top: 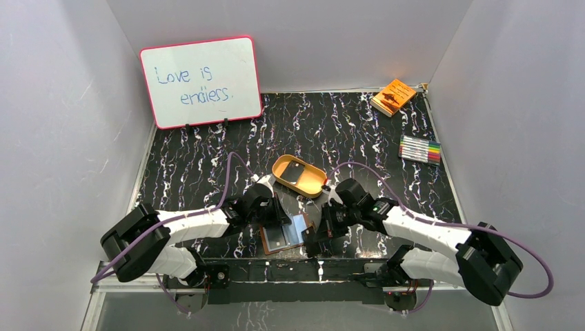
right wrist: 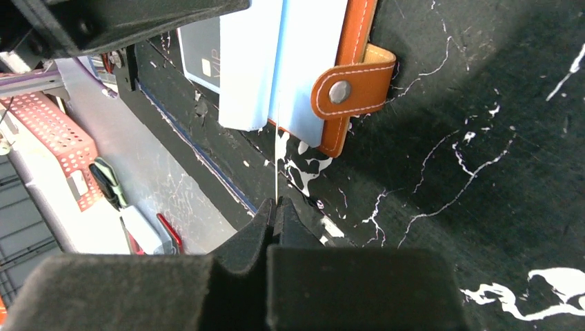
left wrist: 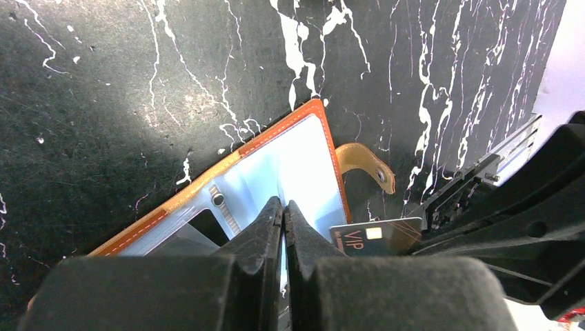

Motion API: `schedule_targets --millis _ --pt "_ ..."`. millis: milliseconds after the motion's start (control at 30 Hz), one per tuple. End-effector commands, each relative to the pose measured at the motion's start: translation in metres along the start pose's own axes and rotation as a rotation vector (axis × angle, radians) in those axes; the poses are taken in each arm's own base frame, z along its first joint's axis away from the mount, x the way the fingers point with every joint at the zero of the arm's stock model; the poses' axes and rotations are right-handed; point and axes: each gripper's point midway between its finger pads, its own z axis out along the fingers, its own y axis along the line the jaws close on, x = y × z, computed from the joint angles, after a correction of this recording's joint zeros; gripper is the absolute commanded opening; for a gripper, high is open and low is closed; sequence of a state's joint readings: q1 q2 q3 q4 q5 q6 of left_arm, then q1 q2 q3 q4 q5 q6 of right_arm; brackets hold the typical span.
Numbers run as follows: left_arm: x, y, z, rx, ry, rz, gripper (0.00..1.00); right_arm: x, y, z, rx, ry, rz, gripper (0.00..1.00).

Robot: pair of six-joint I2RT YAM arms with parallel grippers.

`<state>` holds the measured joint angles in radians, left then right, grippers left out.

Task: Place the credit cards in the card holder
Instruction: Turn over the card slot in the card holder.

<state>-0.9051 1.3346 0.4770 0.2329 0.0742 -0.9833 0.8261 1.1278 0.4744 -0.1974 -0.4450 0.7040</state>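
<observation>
All three views show the black card (left wrist: 376,236), marked "VIP", beside the open card holder (left wrist: 303,162) at the table's near edge. The left claw (left wrist: 283,210) is pinched on the holder's clear pocket. The right claw (right wrist: 275,209) grips the black card (right wrist: 276,172) edge-on, its far end at the holder. Only the top view shows the whiteboard (top: 200,81), which reads "Love is endless."

whiteboard (top: 200,81) "Love is endless.", black card (left wrist: 376,236) "VIP"

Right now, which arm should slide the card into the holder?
The right. Its jaws are shut on a thin black card, edge-on and pointing at the open holder. The left jaws seem to pinch a clear sleeve, steadying the holder.
</observation>
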Motion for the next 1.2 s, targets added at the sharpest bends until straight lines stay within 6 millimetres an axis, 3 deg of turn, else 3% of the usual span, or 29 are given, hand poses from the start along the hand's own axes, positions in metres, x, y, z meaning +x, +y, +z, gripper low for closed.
schedule_targets --millis 0,200,433,1167 --pt "-0.003 0.004 -0.004 -0.015 -0.013 0.011 0.0 -0.012 0.012 -0.013 -0.017 -0.067 -0.069 0.0" --pt "-0.004 0.0 -0.005 -0.006 -0.009 0.007 0.0 -0.017 0.024 -0.017 -0.049 -0.049 -0.138 0.0" --pt "-0.003 -0.009 -0.007 0.032 0.003 0.006 0.15 -0.02 0.018 -0.005 -0.022 -0.021 -0.114 0.0" --pt "-0.004 -0.009 -0.013 0.05 -0.011 0.012 0.35 -0.021 0.013 0.01 -0.027 0.006 -0.099 0.0"
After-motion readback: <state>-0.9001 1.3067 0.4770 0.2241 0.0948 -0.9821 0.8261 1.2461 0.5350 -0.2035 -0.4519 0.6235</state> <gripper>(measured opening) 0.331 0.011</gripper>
